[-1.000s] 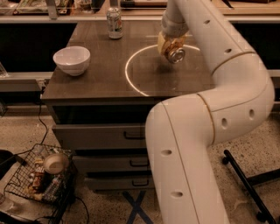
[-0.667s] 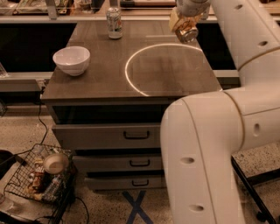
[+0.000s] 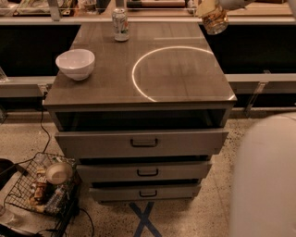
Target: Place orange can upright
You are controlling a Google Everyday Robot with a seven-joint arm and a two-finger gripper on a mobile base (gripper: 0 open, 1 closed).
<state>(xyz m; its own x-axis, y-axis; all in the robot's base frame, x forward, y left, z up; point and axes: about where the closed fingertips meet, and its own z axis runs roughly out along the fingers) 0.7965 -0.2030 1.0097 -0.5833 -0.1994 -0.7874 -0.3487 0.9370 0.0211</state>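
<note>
Camera view shows my gripper (image 3: 210, 10) at one o'clock over the desk (image 3: 185, 81), jaws pinching the tilted orange can (image 3: 214, 21) aloft; next I'd straighten and lower it.

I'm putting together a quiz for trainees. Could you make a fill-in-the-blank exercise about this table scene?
1. The claw, at the top right, holds the orange can in the air; only ____ can stands on the table, the silver can.
2. The white bowl sits near the table's ____ edge.
3. Below the tabletop are ____ drawers.
Missing words: one; left; three.
</note>
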